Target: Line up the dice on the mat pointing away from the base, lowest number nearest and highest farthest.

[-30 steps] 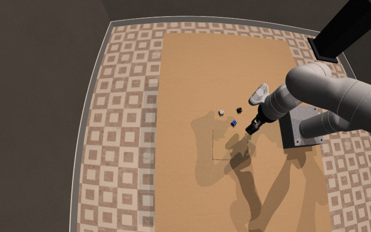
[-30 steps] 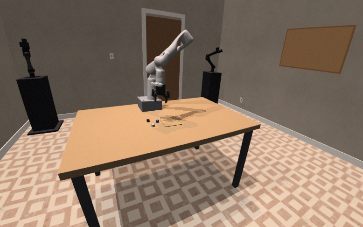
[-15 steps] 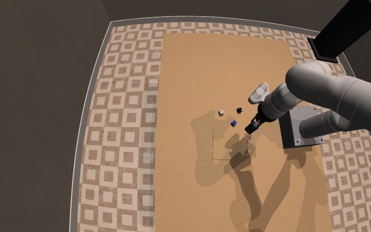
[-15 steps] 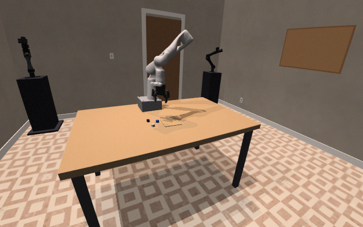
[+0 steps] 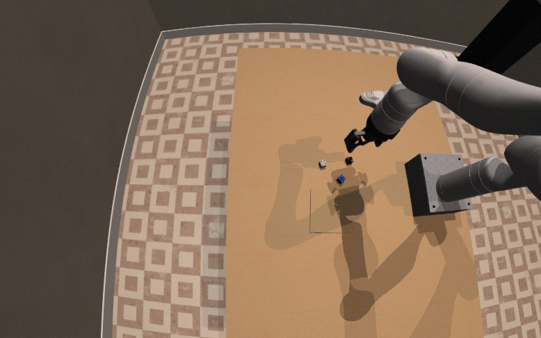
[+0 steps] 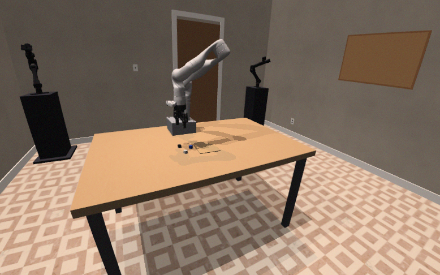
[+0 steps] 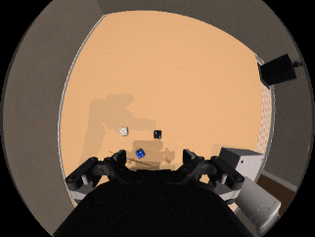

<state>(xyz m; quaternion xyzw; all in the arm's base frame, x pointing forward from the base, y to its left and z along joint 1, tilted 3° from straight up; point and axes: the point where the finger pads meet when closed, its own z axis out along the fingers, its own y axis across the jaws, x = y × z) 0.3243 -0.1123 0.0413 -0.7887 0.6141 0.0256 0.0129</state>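
The mat [image 5: 311,210] [image 6: 210,151] shows only as thin dark edge lines; its surface matches the table and its other edges cannot be made out. A white die [image 5: 322,163] [image 6: 185,151] [image 7: 123,131], a black die [image 5: 348,160] [image 6: 179,146] [image 7: 157,134] and a blue die [image 5: 341,179] [image 6: 190,146] [image 7: 140,154] lie apart, seemingly outside the mat beyond its visible left edge line's upper end in the top view. White and blue show several pips; black's number is unclear. My gripper [image 5: 349,148] [image 6: 180,125] [image 7: 154,156] is open and empty, above the table roughly over the black die.
The grey robot base [image 5: 430,167] [image 6: 182,129] [image 7: 232,159] stands at the table's far edge in the exterior view. The wooden table [image 5: 272,92] [image 6: 129,171] [image 7: 171,59] carries the dice and arm shadows. Black pedestals stand beyond the table.
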